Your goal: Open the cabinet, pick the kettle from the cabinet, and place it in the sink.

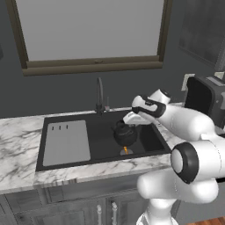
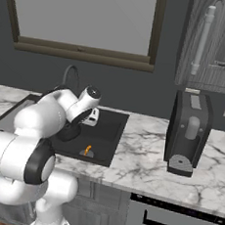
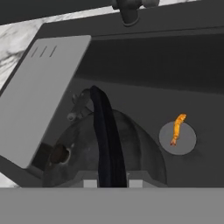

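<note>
- Black, squat and round, the kettle (image 1: 125, 134) is hanging over the right half of the wide black rectangular sink (image 1: 101, 147), above the basin floor, near its front edge.
- The two-finger gripper (image 3: 107, 183) is pinching the kettle's arched handle (image 3: 106, 131) from above.
- A small orange scrap (image 3: 177, 128) is lying on the round grey drain (image 3: 177, 137) beside the kettle.
- The light grey drainboard panel (image 1: 67, 143) is covering the sink's left end.
- The thin curved metal faucet (image 1: 100, 96) is standing at the sink's back edge.
</note>
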You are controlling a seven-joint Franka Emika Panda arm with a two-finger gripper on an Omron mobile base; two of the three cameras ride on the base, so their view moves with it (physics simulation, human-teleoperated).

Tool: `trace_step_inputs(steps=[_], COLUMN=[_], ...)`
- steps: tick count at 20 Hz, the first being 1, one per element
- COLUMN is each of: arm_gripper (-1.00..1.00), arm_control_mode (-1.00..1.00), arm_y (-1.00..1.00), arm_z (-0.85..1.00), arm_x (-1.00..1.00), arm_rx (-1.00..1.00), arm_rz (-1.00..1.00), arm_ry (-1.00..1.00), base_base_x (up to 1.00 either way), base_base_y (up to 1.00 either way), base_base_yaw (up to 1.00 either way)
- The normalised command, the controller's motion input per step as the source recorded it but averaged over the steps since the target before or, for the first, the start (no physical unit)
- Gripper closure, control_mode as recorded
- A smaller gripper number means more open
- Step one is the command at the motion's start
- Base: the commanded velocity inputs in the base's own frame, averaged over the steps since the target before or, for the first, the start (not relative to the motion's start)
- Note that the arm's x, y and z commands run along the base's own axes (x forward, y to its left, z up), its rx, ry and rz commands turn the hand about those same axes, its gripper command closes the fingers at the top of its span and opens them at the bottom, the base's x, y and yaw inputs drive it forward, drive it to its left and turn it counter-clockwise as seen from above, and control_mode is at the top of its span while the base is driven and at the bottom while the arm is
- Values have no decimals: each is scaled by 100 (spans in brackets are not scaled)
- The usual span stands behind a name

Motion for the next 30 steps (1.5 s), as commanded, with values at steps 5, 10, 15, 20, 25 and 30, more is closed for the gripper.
trace_step_inputs(steps=[5, 10, 15, 20, 25, 30], arm_gripper=[100, 100, 100, 100, 100, 100], arm_control_mode=[-100, -100, -100, -100, -100, -100], arm_y=[2, 8, 18, 20, 14, 17], arm_z=[-25, -28, -26, -24, -28, -32], arm_x=[9, 11, 19, 20, 18, 19], arm_rx=[11, 6, 0, 0, 0, 0], arm_rz=[0, 0, 1, 1, 1, 2], arm_ry=[0, 0, 0, 0, 1, 4], base_base_x=[0, 0, 0, 0, 0, 0], base_base_y=[0, 0, 0, 0, 0, 0], base_base_yaw=[0, 0, 0, 0, 0, 0])
